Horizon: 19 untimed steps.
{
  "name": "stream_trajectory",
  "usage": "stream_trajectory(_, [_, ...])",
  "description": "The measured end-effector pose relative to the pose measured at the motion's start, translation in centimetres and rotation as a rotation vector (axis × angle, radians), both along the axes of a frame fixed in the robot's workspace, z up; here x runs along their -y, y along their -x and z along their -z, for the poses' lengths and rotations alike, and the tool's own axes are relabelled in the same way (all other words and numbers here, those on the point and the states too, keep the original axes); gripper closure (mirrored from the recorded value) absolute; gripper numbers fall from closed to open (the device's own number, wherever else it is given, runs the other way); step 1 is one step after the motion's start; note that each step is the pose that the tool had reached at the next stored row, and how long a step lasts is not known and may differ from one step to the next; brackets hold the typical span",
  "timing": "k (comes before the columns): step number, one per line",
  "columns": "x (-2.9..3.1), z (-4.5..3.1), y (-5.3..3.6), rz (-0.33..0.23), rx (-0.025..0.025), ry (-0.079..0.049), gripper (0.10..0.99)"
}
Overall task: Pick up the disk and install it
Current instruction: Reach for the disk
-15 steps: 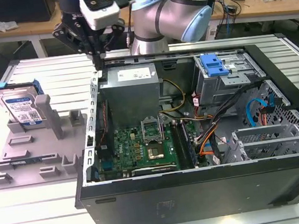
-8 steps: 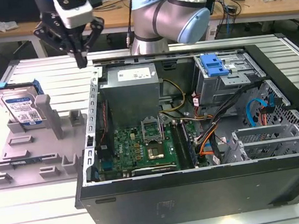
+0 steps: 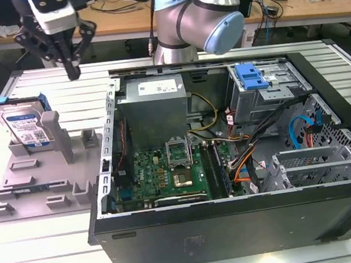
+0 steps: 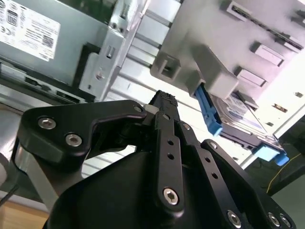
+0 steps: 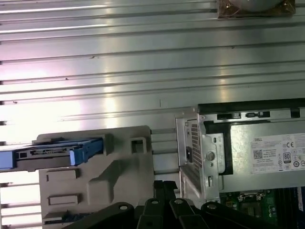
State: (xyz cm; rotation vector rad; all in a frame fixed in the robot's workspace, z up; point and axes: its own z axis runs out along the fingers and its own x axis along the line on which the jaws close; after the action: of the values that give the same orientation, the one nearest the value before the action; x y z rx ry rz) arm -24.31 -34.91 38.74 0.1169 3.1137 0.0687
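Beside the big open computer case (image 3: 237,229), the disk (image 3: 26,126) is seen standing in the grey holder (image 3: 42,185), so it has not been picked up or put in yet. The gripper (image 3: 73,71) is held in the air near the holder. In the second wrist view its fingers (image 4: 165,99) are seen squeezed together with nothing between them, which is harder to tell in the exterior view

Robotics lab, cluttered workbenches (image 3: 121,20), opened computer (image 3: 237,226)
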Motion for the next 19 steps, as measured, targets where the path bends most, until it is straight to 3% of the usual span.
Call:
stream_trajectory(2, [-0.17, 0.07, 0.93, 0.000, 0.0001, 0.000, 0.980])
stream_trajectory(6, [-0.88, 0.24, 3.69, 0.000, 0.0000, 0.000, 0.980])
stream_trajectory(19, [-2.86, 0.68, 9.45, 0.000, -0.0002, 0.000, 0.980])
